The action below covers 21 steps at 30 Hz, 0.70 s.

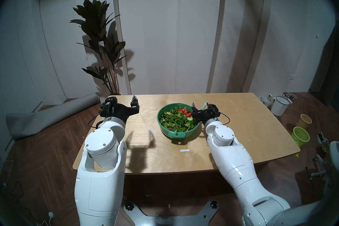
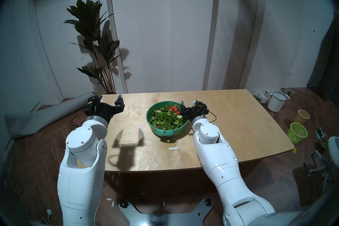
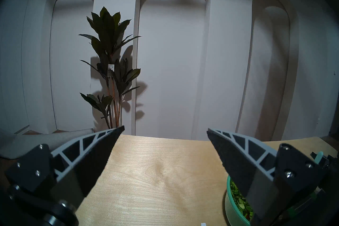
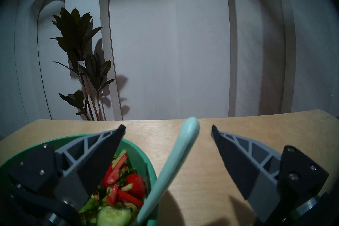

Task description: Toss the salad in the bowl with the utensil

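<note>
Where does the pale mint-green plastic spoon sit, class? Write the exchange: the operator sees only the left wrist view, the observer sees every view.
Observer: The pale mint-green plastic spoon leans out of the round green plastic bowl, over its right rim.
Operator: Is it gripped?
Observer: No. The right gripper is open, a finger on each side, neither touching it.
Operator: What lies beside it?
Observer: A pale cucumber slice, inside the bowl.

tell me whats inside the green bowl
The bowl holds salad: chopped lettuce, tomato pieces, cucumber slices. A mint spoon leans on its rim. The spoon's lower end and the bowl's bottom are hidden.
</note>
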Motion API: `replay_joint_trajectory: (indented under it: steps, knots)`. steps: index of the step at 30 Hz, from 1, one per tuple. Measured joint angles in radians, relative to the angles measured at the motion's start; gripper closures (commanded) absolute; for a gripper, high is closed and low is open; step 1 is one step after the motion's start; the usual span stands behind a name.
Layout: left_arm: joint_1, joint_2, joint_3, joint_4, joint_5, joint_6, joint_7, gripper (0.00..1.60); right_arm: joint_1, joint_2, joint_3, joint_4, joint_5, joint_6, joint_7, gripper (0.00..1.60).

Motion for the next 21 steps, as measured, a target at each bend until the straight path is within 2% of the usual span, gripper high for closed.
replay_joint_trajectory:
  steps: [16,21]
  knots:
    - [0.000,-0.002,-0.001,0.000,0.002,0.000,-0.002,0.00,-0.069,0.000,0.022,-0.096,-0.003,0.003,-0.056,0.00]
    - [0.000,-0.003,-0.001,0.000,0.003,0.000,-0.002,0.00,-0.080,0.000,0.022,-0.102,-0.003,0.004,-0.061,0.00]
